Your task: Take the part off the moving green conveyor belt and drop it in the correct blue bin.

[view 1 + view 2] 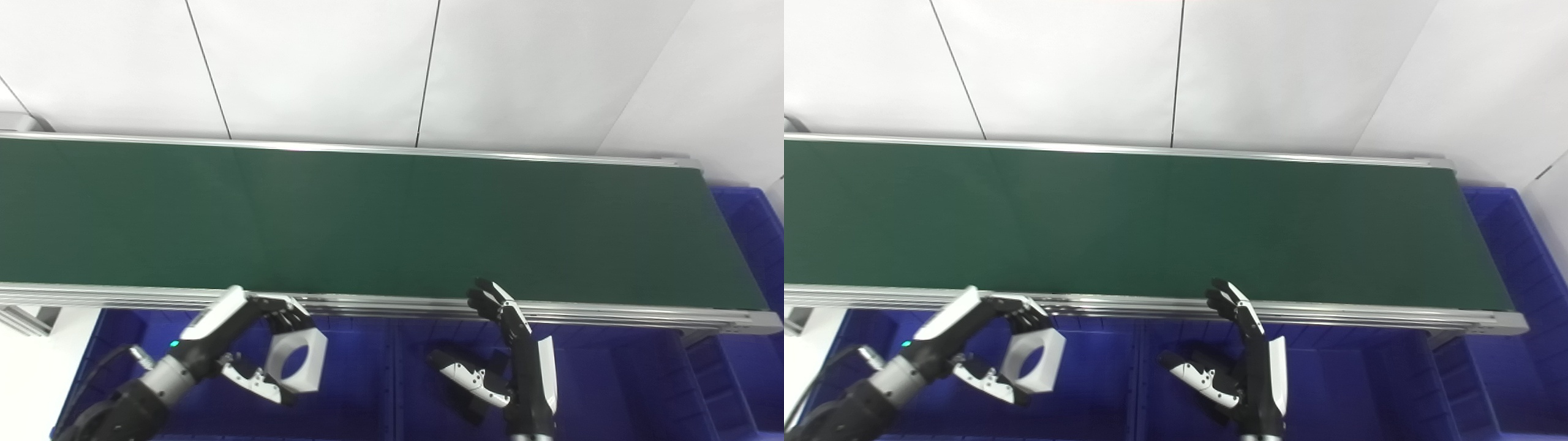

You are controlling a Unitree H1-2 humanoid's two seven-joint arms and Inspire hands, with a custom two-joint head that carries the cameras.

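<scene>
My left hand [245,343] is shut on a white block part [296,361] with a round hole through it. It holds the part in front of the green conveyor belt [367,220], above the left blue bin [349,392]. In the right eye view the part [1033,361] hangs between fingers and thumb. My right hand [511,355] is open and empty, fingers pointing up at the belt's near rail, above the middle blue bin [612,392]. The belt carries no part.
The belt's silver near rail [392,303] runs across the picture behind both hands. Another blue bin [753,226] stands at the belt's right end. A white wall stands behind the belt.
</scene>
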